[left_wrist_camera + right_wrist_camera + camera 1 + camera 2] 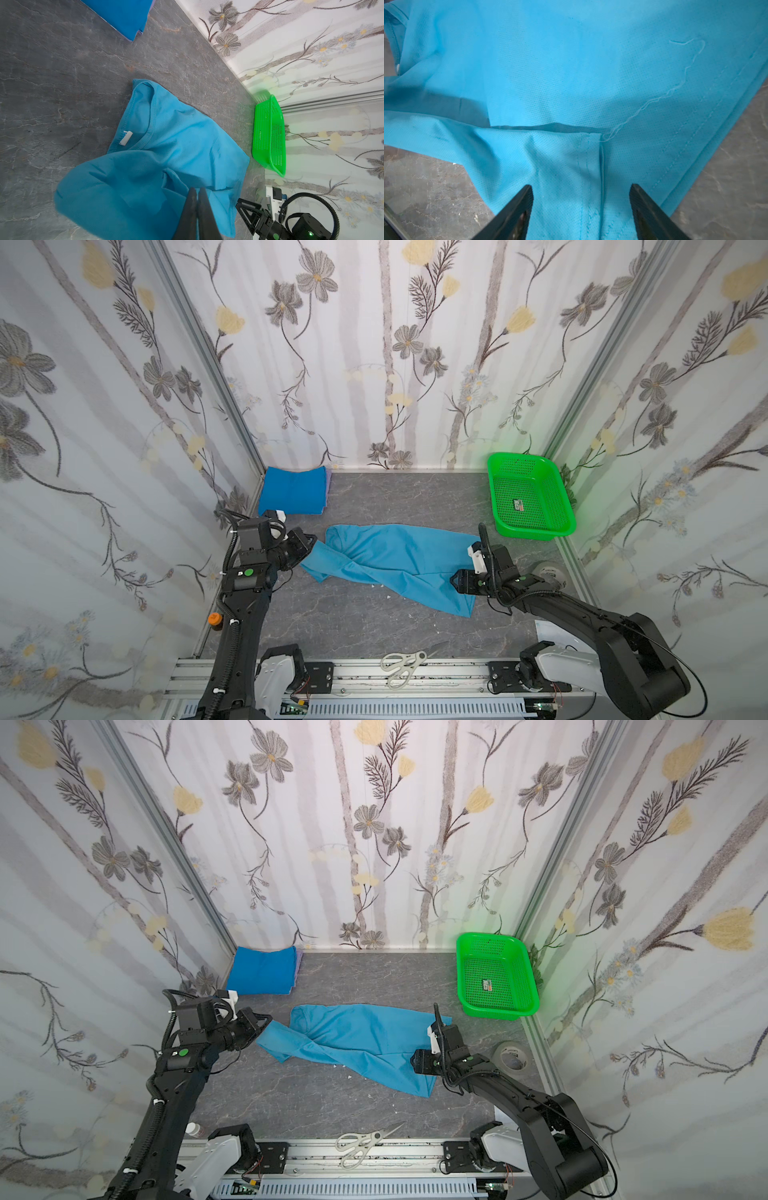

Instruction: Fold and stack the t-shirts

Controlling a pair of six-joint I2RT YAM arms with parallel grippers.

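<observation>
A light sky-blue t-shirt (399, 556) (357, 1031) lies crumpled across the middle of the grey table, and its white neck label (125, 138) shows in the left wrist view. My left gripper (313, 541) (196, 190) is shut on a fold of this shirt at its left end. My right gripper (454, 580) (581, 187) is open at the shirt's right end, with its jaws standing wide on either side of a stitched seam of the cloth (571, 72). A folded royal blue t-shirt (293, 491) (262, 971) lies in the back left corner, with a lilac edge (329, 485) showing under it.
A bright green perforated basket (536, 531) (494, 1011) stands at the back right against the wall. A roll of tape (550, 574) lies by the right arm. White scissors (403, 666) rest on the front rail. Flowered walls close in three sides.
</observation>
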